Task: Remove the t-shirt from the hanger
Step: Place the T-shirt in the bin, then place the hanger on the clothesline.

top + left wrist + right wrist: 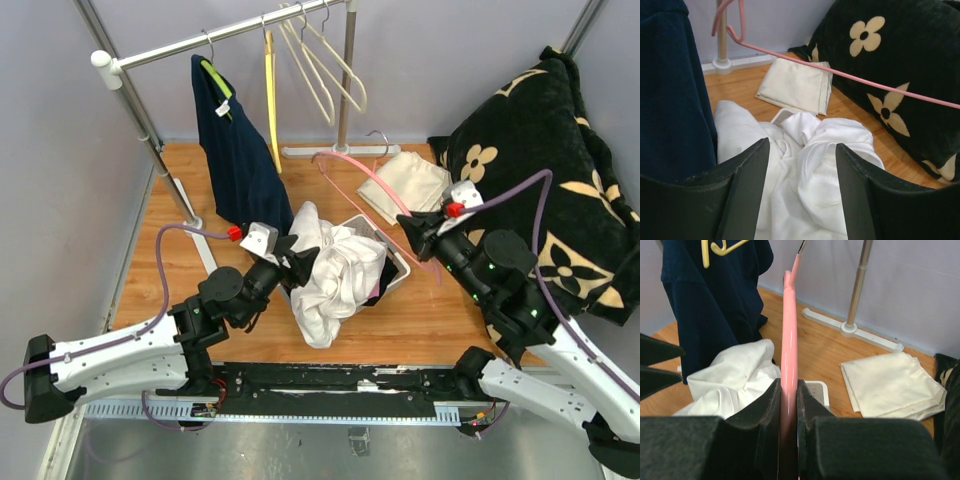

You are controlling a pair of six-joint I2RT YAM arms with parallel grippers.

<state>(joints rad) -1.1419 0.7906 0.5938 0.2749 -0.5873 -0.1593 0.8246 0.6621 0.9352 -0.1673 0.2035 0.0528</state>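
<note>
Between the left gripper's (290, 255) spread fingers (747, 185) the white t-shirt (335, 280) shows through the gap. Jaws are apart, nothing clamped. Left arm sits low, stretched forward and to its right, claw nose at the edge of the heap. Shirt is off the hanger, bunched over a white basket (398, 268) directly ahead of that claw.

Right arm is bent at the elbow with the forearm angled forward-left. Right gripper (412, 232) is clamped on the pink hanger (385, 185), whose bare wire runs up and away from the jaws.

Right wrist view only: hanger bar pinched edge-on between both pads, shirt left of the claw, folded cream cloth (892, 385) ahead-right.

Left wrist view only: hanger crosses above the shirt without touching it. Navy garment (670, 90) hangs left of the claw, black floral blanket (900, 60) ahead-right.
</note>
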